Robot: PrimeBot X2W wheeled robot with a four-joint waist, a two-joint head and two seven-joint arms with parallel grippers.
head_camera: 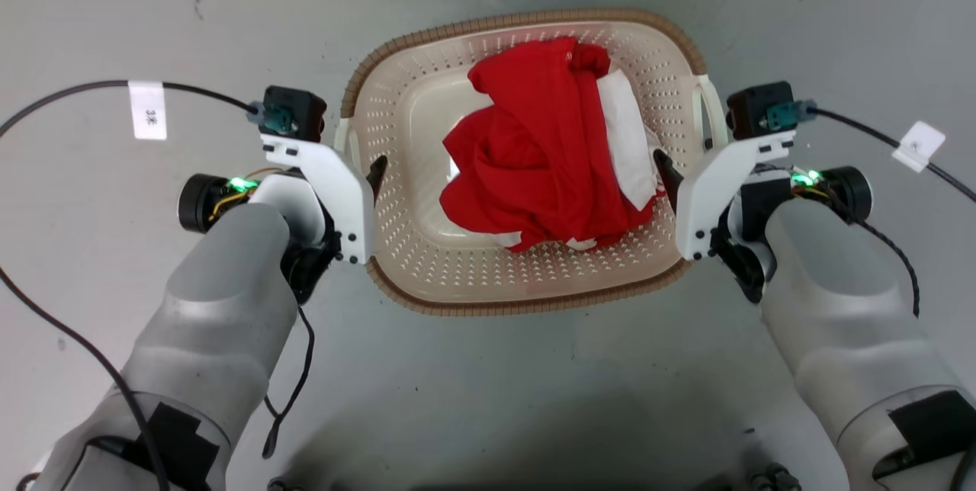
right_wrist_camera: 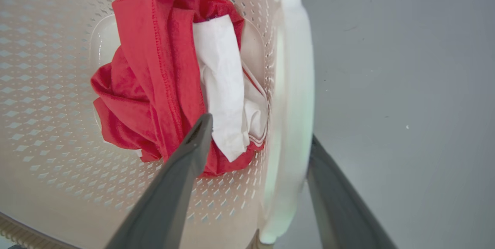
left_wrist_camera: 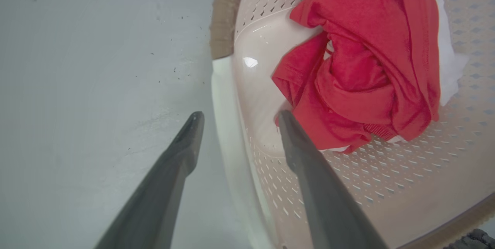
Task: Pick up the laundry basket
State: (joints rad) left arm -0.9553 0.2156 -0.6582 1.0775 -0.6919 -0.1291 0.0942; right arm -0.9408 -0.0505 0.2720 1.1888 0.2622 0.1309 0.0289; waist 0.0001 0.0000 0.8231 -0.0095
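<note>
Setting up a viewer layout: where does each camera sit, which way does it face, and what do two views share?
Head view: on the head, looking down at the laundry basket on the grey floor; both pale forearms, left gripper and right gripper show.
Left wrist view: on the left wrist, looking along its two dark fingers, which straddle the white left handle.
Right wrist view: on the right wrist, looking along its fingers, astride the right handle.
Shared: both wrist views show the red garment in the basket.

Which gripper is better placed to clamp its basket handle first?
Right, probably. Both straddle handles open, but the right gripper has its outer finger against the right handle; the left gripper shows gaps either side.
</note>
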